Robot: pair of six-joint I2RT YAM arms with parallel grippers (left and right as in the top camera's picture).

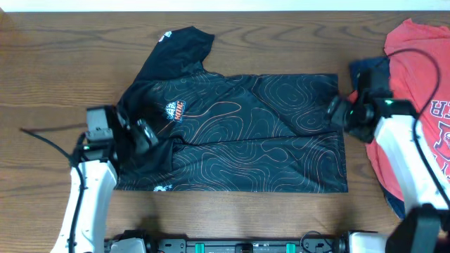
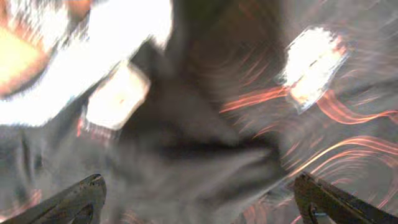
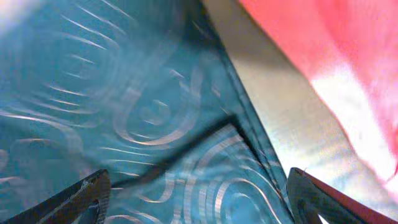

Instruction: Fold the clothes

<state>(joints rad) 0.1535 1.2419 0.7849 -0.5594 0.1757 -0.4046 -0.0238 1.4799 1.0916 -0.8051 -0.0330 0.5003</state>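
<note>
Wooden table (image 1: 56, 42): black shirt (image 1: 246, 133) spread flat; red garment (image 1: 415, 63) at right edge.

The black sports shirt (image 1: 267, 133) lies spread on the tabletop (image 1: 63, 49), turned sideways across the tabletop's middle. Its neck end points toward the tabletop's left side and its hem (image 1: 343, 133) toward the right. The thin fabric carries fine orange-and-white contour lines all over. One short sleeve (image 1: 179, 43) sticks out toward the tabletop's far edge, angled right. A small orange-and-white badge (image 1: 176, 110) sits on the chest near the left end, and a small white mark (image 1: 162, 187) shows at the near-left corner. A shallow crease runs lengthwise through the middle. The left end looks rumpled, the rest fairly smooth.
</note>
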